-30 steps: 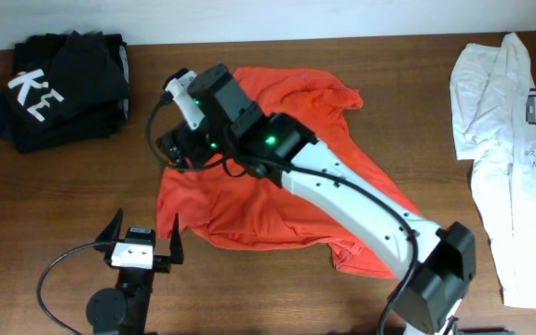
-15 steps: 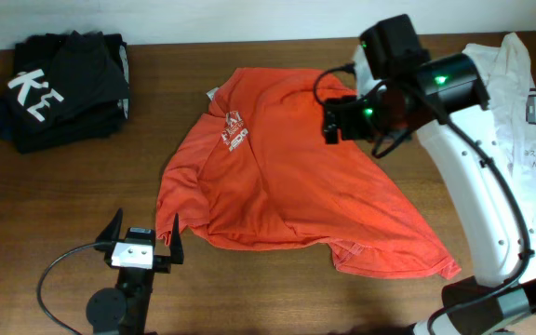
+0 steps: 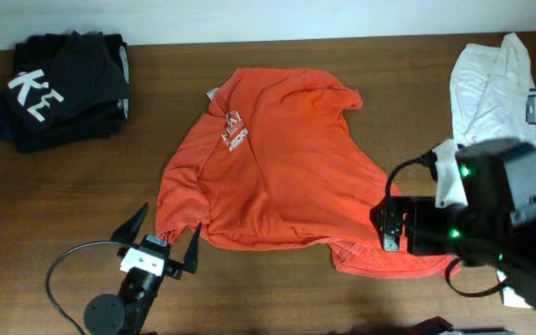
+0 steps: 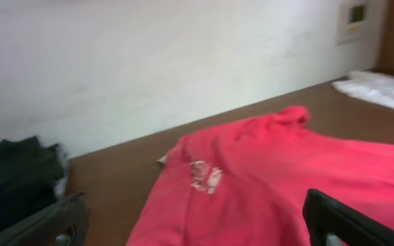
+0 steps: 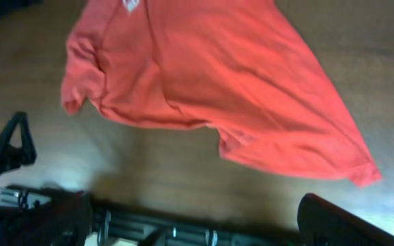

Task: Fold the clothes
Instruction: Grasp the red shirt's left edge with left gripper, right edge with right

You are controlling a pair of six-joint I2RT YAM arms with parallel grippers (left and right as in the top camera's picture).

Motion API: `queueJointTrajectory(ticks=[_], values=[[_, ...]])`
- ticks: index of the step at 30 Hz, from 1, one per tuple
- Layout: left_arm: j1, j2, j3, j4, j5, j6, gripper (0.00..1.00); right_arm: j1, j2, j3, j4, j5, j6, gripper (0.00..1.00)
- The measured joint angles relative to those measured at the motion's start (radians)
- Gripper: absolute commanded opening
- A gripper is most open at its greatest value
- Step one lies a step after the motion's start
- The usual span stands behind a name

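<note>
The red-orange shirt (image 3: 277,177) lies rumpled and unfolded in the middle of the table (image 3: 82,177), collar toward the far edge and logo up. No fold seems to be made yet, so the step in hand looks like flattening it. The left gripper (image 3: 166,233) hovers just near the shirt's near-left corner, spread wide and empty. The right gripper (image 5: 193,201) hangs above the near-right hem, also wide and holding nothing. The next move likely calls for each to pinch a hem corner and pull it smooth.

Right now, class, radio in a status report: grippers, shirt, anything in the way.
Left gripper open, empty. Right gripper open, empty. Red-orange T-shirt spread out, not yet folded. Nothing lying on it.
</note>
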Motion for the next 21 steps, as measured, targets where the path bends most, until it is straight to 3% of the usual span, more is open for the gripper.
queueJointTrajectory(ticks=[5,11,14,21], values=[[0.000,0.107,0.156,-0.183,0.053,-0.034,0.99,0.000,-0.034,-0.275,0.208,-0.002,0.045,0.99],[-0.002,0.694,0.649,-0.546,0.073,0.026,0.99,0.001,0.128,-0.346,0.355,-0.003,0.063,0.99],[-0.002,0.991,0.825,-0.550,0.072,0.035,0.99,0.001,0.216,-0.346,0.388,-0.003,0.063,0.99],[-0.047,1.391,0.874,-0.581,-0.010,0.009,0.99,0.001,0.393,-0.346,0.439,-0.003,0.047,0.99]])
